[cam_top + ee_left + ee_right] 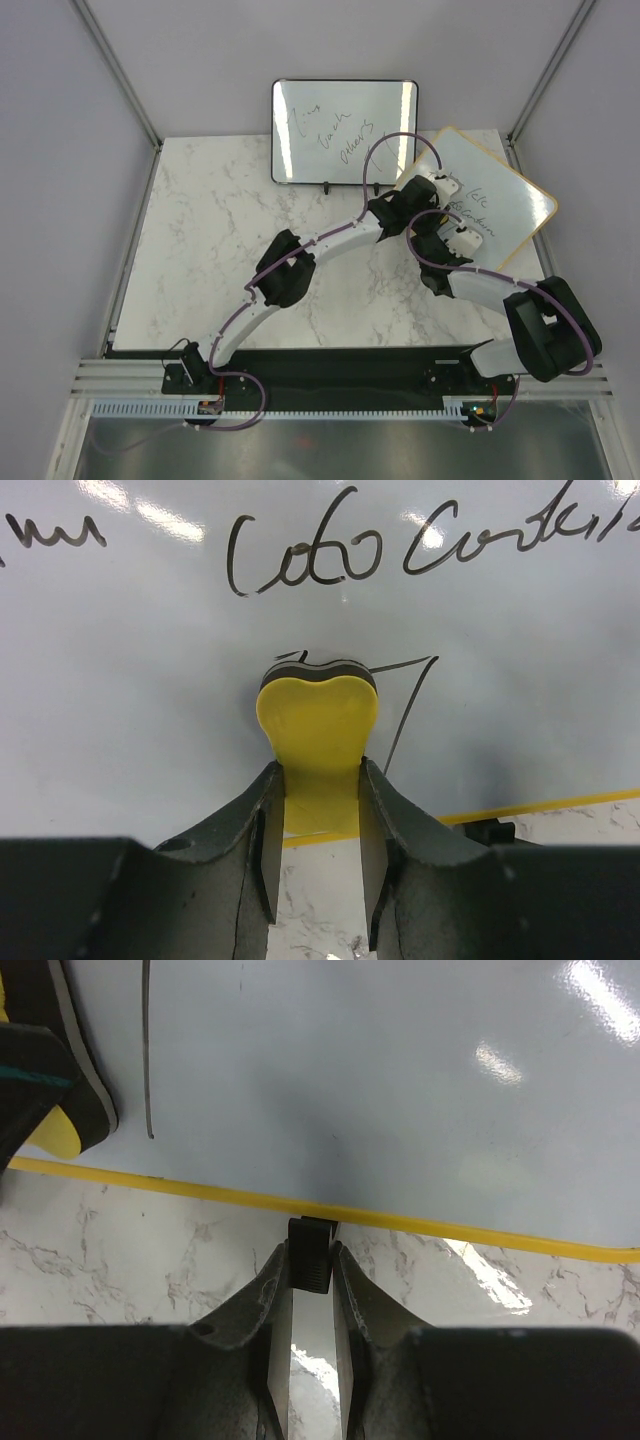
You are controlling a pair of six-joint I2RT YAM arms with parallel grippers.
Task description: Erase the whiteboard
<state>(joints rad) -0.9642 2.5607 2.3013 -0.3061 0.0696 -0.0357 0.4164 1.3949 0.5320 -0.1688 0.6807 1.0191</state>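
1. The left gripper [318, 780] is closed part-way on a yellow eraser [318, 715]. Its jaws pinch the narrow stem, and the eraser's dark felt edge is pressed against the whiteboard [150, 680].
2. The right gripper [312, 1270] is nearly shut. Its jaws clamp a small black foot [310, 1230] at the whiteboard's near frame edge.
3. We see the whiteboard lying at an angle on the marble table [220, 230], its light frame showing yellow in the wrist views.
4. Just above the eraser on the whiteboard we read dark handwriting as something like "Cobo Content". The script is loose and runs off the right edge of the picture, so we are not sure of it. A thin angled pen stroke lies just right of the eraser.
5. Beyond the whiteboard's far left corner a black-framed whiteboard [345, 118] stands upright, with three lines of handwriting too small for us to read.
6. Both arms reach over the whiteboard's left part, and in the top view they cover some of its writing.
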